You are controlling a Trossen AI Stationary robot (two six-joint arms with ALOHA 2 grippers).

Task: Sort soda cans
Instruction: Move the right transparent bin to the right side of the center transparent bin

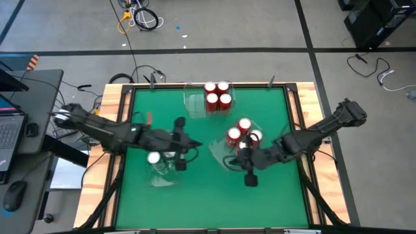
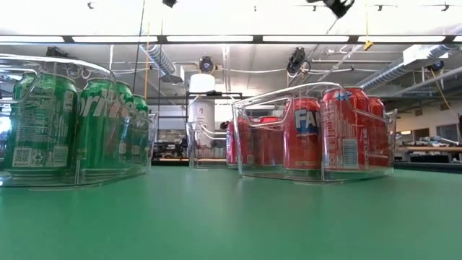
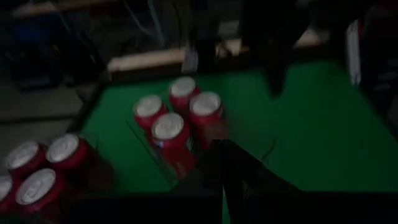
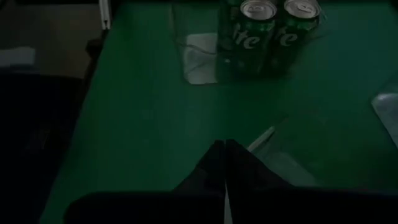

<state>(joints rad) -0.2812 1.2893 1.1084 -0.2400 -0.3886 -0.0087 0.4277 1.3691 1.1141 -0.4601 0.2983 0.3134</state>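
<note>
— From above, how far along are you?
— Red cans (image 1: 218,95) partly fill the far tray (image 1: 195,104), more sit right; my left gripper (image 1: 181,164) and right gripper (image 1: 249,179) are both closed, empty.
— Low view?
— Green cans (image 2: 76,123) trayed left. Sorting looks finished.

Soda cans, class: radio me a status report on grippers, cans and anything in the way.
Left gripper shut, empty, over green cans. Right gripper shut, empty, beside red cans. All cans in clear trays. Nothing blocking.
</note>
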